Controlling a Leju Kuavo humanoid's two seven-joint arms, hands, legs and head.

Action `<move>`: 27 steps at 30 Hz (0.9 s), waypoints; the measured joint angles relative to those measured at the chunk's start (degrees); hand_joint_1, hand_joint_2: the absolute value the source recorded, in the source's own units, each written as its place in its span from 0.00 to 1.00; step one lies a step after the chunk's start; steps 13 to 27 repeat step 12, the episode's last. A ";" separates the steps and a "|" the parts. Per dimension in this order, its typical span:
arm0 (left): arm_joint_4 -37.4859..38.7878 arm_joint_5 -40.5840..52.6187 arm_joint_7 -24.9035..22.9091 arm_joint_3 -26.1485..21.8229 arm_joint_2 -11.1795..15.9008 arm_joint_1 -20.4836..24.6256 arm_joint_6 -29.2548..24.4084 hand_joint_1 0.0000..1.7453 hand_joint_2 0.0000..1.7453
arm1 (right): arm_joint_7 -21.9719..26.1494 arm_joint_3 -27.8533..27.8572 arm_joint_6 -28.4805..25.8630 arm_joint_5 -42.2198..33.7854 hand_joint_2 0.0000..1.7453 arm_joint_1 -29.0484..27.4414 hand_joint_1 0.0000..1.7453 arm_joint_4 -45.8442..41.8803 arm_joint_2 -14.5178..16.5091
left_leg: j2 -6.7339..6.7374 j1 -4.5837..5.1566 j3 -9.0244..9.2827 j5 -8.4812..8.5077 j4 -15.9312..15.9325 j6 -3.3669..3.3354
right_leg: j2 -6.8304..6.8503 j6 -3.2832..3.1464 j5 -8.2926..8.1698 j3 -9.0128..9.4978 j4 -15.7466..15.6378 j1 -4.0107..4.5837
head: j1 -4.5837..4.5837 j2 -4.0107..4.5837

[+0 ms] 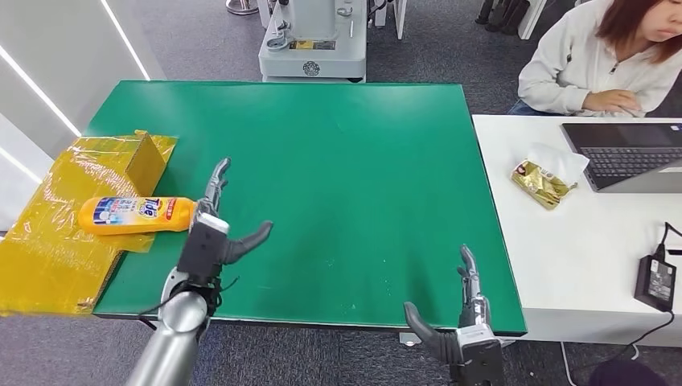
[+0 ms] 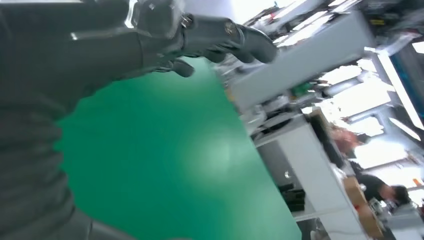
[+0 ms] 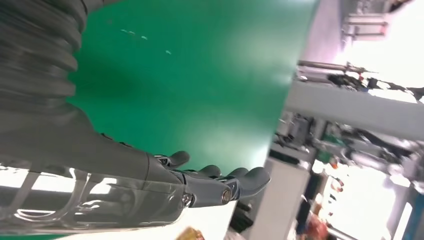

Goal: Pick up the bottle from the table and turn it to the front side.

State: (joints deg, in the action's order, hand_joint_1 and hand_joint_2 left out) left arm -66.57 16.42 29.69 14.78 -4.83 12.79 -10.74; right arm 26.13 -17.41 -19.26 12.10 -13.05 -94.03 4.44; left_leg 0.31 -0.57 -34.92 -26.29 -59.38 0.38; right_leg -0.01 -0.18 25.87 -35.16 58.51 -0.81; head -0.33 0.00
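Orange bottle lying on yellow wrap; left hand beside it and right hand, fingers spread, empty

The flat green worktop has a matt, smooth face with a soft sheen where light falls on it. The orange plastic bottle lying on its side looks glossy, with a smooth printed blue and white label. Beneath it, the crinkled yellow sheet shines like thin plastic film, creased and reflective. The left hand and right hand show dark grey, smooth, faintly shiny plastic-looking fingers, the left on a brushed silver metal forearm. The adjoining white desk is smooth and matt, carrying a shiny gold foil packet.
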 joint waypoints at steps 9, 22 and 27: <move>-10.33 2.15 -0.40 8.90 -0.73 -7.90 -3.28 0.00 1.00 | 1.51 0.19 -0.93 -0.63 1.00 -0.99 0.00 -4.86 0.46 | -0.04 0.00 0.00 -0.06 0.00 -0.06 | 0.07 0.07 0.07 0.05 -0.01 0.02 | 0.00 0.00; -11.08 1.98 -0.71 9.30 -0.72 -8.39 -3.40 0.00 1.00 | 2.17 0.21 -1.47 -1.09 1.00 -1.20 0.00 -5.62 0.46 | -0.04 0.00 0.02 -0.05 0.00 -0.06 | 0.07 0.06 0.06 0.07 -0.01 0.02 | 0.00 0.00; -11.08 1.98 -0.71 9.30 -0.72 -8.39 -3.40 0.00 1.00 | 2.17 0.21 -1.47 -1.09 1.00 -1.20 0.00 -5.62 0.46 | -0.04 0.00 0.02 -0.05 0.00 -0.06 | 0.07 0.06 0.06 0.07 -0.01 0.02 | 0.00 0.00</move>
